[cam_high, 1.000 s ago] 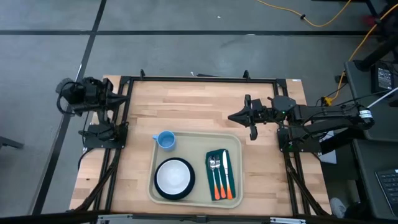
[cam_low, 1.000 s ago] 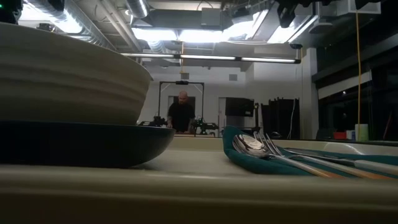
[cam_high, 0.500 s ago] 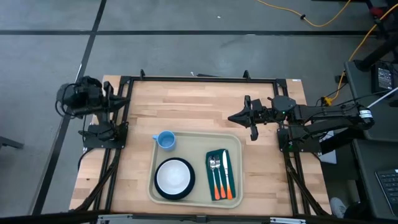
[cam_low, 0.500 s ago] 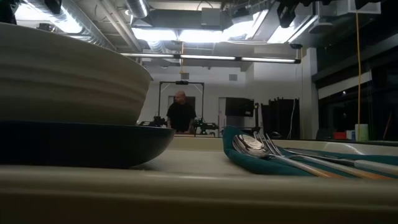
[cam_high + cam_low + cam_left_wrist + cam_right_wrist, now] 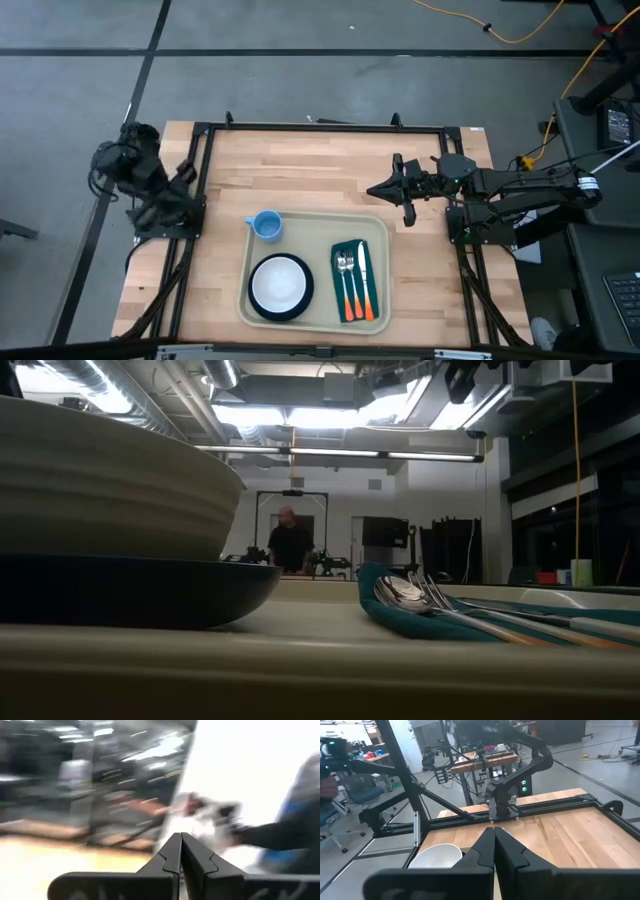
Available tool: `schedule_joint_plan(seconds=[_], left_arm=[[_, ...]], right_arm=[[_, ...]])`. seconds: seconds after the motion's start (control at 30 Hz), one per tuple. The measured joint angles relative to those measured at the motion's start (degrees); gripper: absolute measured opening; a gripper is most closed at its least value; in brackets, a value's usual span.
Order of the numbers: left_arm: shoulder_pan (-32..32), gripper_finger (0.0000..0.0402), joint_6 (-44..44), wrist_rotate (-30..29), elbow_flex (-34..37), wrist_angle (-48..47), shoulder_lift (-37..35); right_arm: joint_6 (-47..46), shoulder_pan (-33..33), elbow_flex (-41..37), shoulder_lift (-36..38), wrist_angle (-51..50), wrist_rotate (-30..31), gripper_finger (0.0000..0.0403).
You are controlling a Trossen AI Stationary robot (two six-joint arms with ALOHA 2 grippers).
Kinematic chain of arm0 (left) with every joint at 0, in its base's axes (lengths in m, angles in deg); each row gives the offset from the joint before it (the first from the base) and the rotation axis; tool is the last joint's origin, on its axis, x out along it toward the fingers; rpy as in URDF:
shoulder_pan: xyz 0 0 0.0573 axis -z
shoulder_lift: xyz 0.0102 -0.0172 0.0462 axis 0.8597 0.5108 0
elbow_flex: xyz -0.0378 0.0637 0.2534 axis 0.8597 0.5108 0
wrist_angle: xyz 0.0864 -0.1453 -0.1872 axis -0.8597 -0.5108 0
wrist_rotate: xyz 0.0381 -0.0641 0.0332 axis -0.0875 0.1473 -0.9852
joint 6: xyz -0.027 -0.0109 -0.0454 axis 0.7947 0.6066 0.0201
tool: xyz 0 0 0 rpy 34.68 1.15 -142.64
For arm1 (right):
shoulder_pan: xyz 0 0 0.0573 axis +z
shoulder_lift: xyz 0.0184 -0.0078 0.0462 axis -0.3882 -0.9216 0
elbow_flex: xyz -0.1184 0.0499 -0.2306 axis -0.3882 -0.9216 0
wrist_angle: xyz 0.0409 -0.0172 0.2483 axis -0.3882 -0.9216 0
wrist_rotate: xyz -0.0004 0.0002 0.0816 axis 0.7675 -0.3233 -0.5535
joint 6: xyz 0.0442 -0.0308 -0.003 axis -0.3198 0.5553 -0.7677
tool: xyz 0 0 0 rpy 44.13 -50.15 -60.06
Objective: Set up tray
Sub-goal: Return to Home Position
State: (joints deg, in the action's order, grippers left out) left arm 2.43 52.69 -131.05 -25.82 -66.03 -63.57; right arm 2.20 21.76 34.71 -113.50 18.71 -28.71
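Note:
The beige tray [image 5: 320, 228] lies on the wooden table toward its near edge. On it stand a blue cup [image 5: 266, 224], a white bowl [image 5: 281, 283] on a dark plate [image 5: 150, 592], and a dark green napkin [image 5: 371, 262] carrying orange-handled cutlery [image 5: 352, 285]. My right gripper [image 5: 371, 189] hovers shut above bare wood just beyond the tray's far right corner, pointing toward the table's left; its wrist view shows the fingertips [image 5: 494, 836] together. My left gripper [image 5: 180, 846] is shut and empty, folded back over its base [image 5: 150, 190] at the table's left edge.
A black frame [image 5: 320, 127] runs around the table's edges. Bare wood [image 5: 300, 170] lies between the tray and the far edge. A person [image 5: 290, 542] stands far off in the room behind. A yellow cable [image 5: 520, 35] lies on the floor.
My left arm has drawn back over its base at the table's left edge and swung toward the near side, its wrist rolling; its gripper has stayed shut. Tray and dishes have not moved.

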Motion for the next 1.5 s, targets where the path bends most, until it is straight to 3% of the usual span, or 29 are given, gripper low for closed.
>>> schedule_joint_plan(seconds=[0.1, 0.2, 0.3, 0.43, 0.53, 0.63, 0.73, 0.8, 1.0, 1.23, 1.5], left_arm=[[0.0, 0.0002, -2.6, 14.4, 0.8, 13.6, 1.0], [0.0, 0.0002, -7.7, 20.6, 0.3, 26.8, 4.1], [0.0, 0.0002, -12.0, 24.1, -3.5, 28.7, 9.6], [0.1, 0.0002, -17.2, 25.4, -13.5, 23.6, 18.1], [0.1, 0.0003, -21.2, 22.3, -23.1, 15.2, 24.7], [0.1, 0.0003, -27.6, 10.2, -31.5, 5.5, 31.1], [-0.9, 0.0003, -37.2, -3.5, -35.9, 3.8, 36.0], [-3.1, 0.0003, -40.5, -5.5, -37.0, 3.9, 37.6], [-14.5, 0.0003, -34.3, 13.9, -37.3, 3.8, 35.0], [-27.1, 0.0003, -30.2, 18.0, -37.3, -2.4, 35.4], [-41.5, 0.0003, -18.2, 30.4, -31.9, -8.4, 30.9]], right_arm=[[0.0, 0.0, 0.0, 0.0, 0.2, -1.1, 0.0005], [0.0, 0.0, 0.0, 0.0, 0.8, -1.3, 0.0005], [-0.1, 0.0, 0.0, 0.0, 1.2, -1.3, 0.0005], [-0.2, 0.0, 0.0, 0.0, 2.1, -1.3, 0.0005], [-0.2, 0.0, 0.0, 0.0, 2.8, -1.4, 0.0005], [0.0, 0.0, 0.0, 0.0, 3.4, -1.7, 0.0004], [0.0, 0.2, 0.0, 0.0, 3.3, -1.8, 0.0004], [0.0, 0.5, 0.0, 0.0, 3.3, -1.7, 0.0004], [0.5, 1.6, 0.0, 0.0, 3.3, -1.8, 0.0003], [0.4, 2.8, 0.0, 0.0, 3.5, -1.7, 0.0003], [1.3, 2.8, 0.0, 0.0, 3.7, -1.7, 0.0003]])
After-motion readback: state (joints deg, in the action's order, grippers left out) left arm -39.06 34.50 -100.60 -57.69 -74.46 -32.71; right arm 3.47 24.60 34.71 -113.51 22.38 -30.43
